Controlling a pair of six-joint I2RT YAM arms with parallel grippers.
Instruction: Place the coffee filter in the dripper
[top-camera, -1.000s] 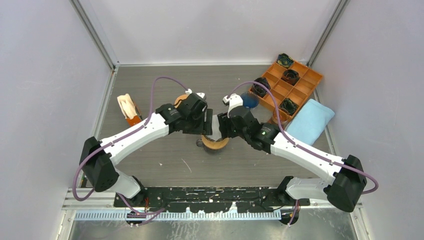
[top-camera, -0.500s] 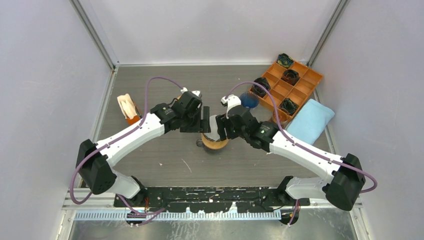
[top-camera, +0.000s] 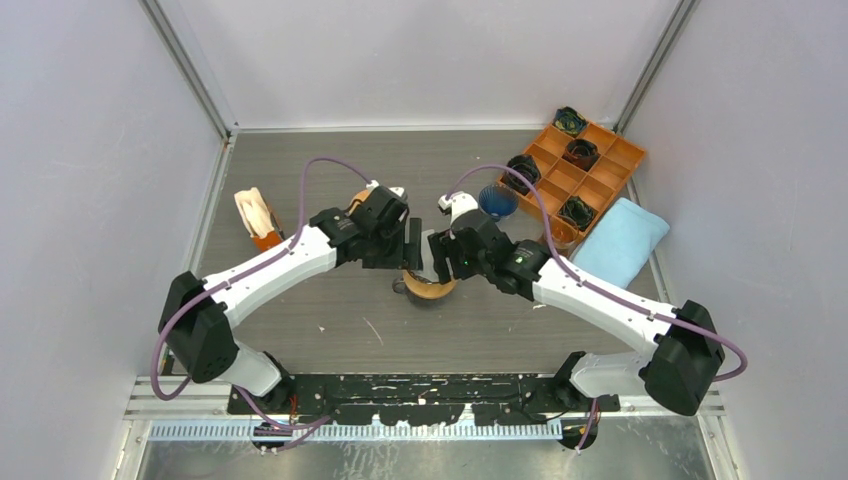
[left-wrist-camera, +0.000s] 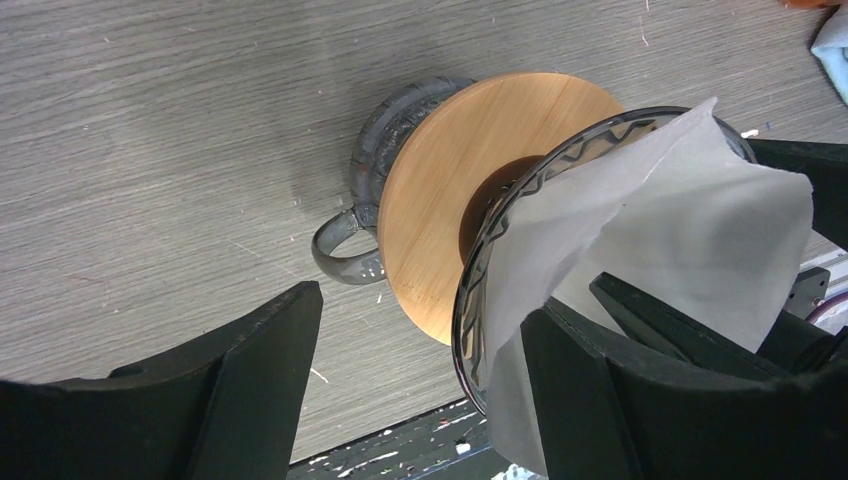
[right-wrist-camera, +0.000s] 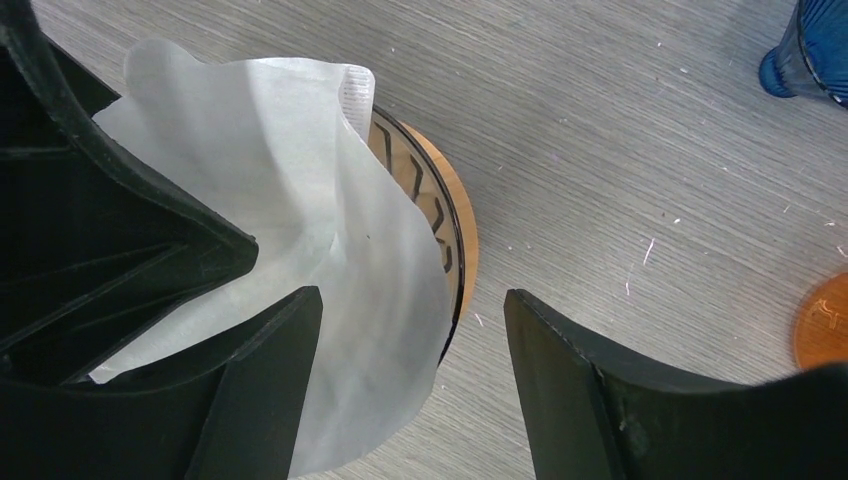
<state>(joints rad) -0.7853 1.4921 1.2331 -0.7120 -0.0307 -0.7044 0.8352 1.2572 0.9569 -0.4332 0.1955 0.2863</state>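
White filter (right-wrist-camera: 300, 200) sits loosely in the dripper (left-wrist-camera: 478, 270), crumpled and poking above its rim, while the left end effector (left-wrist-camera: 420, 305) at its 10 o'clock and the right end effector (right-wrist-camera: 410, 295) at 2 o'clock gape wide, gripping nothing; seemingly only seating it flat is left.

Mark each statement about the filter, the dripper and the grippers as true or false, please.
1. The paper filter stands in the dripper and rises above its rim. True.
2. The left gripper is shut on the paper filter. False: its jaws stand open.
3. The dripper has a wooden collar. True.
4. The blue cloth lies at the table's left edge. False: it lies on the right, beside the orange tray.
5. The right gripper is open. True.
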